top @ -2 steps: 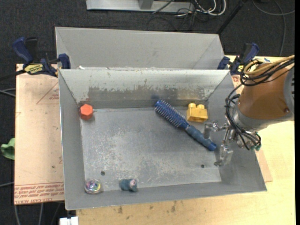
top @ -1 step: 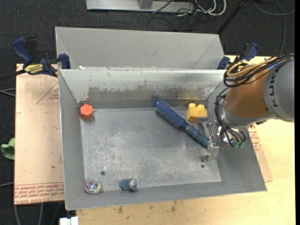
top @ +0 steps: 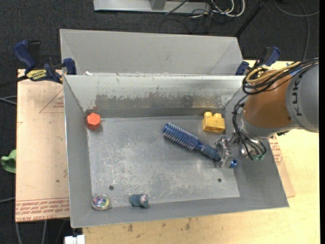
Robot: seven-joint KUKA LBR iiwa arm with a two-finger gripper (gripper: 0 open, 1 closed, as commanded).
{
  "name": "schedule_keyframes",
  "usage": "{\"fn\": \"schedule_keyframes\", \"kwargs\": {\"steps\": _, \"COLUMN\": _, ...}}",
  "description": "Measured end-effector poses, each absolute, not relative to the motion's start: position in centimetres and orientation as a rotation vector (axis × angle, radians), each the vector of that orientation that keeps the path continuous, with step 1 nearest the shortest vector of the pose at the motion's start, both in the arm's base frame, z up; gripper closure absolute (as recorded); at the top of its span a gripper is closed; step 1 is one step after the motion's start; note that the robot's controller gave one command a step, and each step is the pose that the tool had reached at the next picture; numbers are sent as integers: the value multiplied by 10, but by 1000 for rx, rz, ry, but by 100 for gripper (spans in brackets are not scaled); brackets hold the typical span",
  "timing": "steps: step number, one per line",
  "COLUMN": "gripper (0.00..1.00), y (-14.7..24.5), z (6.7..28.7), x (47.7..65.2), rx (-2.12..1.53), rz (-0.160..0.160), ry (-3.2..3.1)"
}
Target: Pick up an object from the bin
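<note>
Nearest the camera, well to the near-left of the blue brush point(top: 184, 137), two small things are lying close to the near wall of the grey bin point(top: 152, 179): a shiny round piece point(top: 100, 203) and, just beside it on the side towards the brush, a small blue-grey lump point(top: 138, 201). Both are sitting far from the brush.

The brush itself is lying slantwise on the bin floor, bristle head pointing away from the arm and handle running towards it. The hand point(top: 225, 154) is sitting low right at the handle end, with the arm's brown-orange wrist cover point(top: 266, 111) looming above it. Whether the hand is wide, narrow or gripping the handle I cannot tell, as the wrist and cables are crowding that spot. A small blue bit is showing just past the handle end, and it is unclear whether it belongs to the brush.

Just beyond the handle, a yellow block point(top: 213, 122) is resting near the far wall. Far off past the bristle head, an orange piece point(top: 93, 120) is sitting in the far-left corner.

As I am judging it, a grip so near the handle's tip is risking trouble. The heavier bristle head may be pulling the brush down into a swing, or the thin handle may be slipping out. The bin's sloping wall close behind the handle end may also be leaving little room.

Counting: one brush, one yellow block, one orange piece, one shiny round piece and one blue-grey lump, five things in all.
</note>
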State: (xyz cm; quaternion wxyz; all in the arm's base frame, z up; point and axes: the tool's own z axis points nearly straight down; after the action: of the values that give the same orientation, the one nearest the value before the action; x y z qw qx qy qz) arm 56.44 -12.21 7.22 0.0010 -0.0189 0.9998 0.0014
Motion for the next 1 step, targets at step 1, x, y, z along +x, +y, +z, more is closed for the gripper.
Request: {"fn": "schedule_keyframes", "kwargs": {"steps": 1, "gripper": 100, "y": -107, "z": 240, "x": 563, "rx": -92, "rz": -3, "ry": 3128}}
